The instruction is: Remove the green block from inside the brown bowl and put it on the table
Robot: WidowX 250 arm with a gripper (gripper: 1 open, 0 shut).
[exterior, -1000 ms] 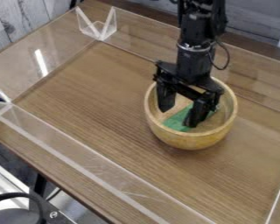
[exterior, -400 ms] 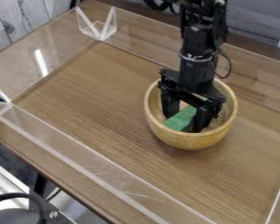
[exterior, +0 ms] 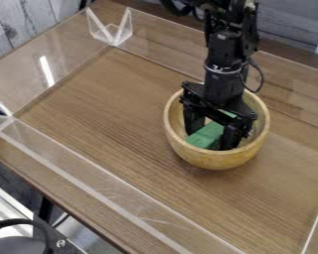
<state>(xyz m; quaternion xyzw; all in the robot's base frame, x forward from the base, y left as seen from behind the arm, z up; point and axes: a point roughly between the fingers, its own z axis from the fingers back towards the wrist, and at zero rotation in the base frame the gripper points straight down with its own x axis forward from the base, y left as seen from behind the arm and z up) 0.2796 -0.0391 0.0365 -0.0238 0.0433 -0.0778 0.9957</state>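
The brown bowl [exterior: 219,151] sits on the table [exterior: 108,119] right of centre. Inside it lies the green block [exterior: 205,134], a bright green bar resting on the bowl's bottom. My gripper [exterior: 211,132] points straight down into the bowl, its black fingers [exterior: 187,124] standing wide apart on either side of the block. The jaws are open and I cannot tell whether the fingers touch the block. Part of the block is hidden behind the fingers.
Clear acrylic walls [exterior: 69,169] edge the tabletop on all sides, with a clear bracket [exterior: 110,28] at the far left corner. Bare wood-grain surface stretches left of and in front of the bowl.
The gripper has sunk a little deeper into the bowl and turned slightly, so its fingers now straddle the green block. The jaws stayed open and the bowl has not moved.
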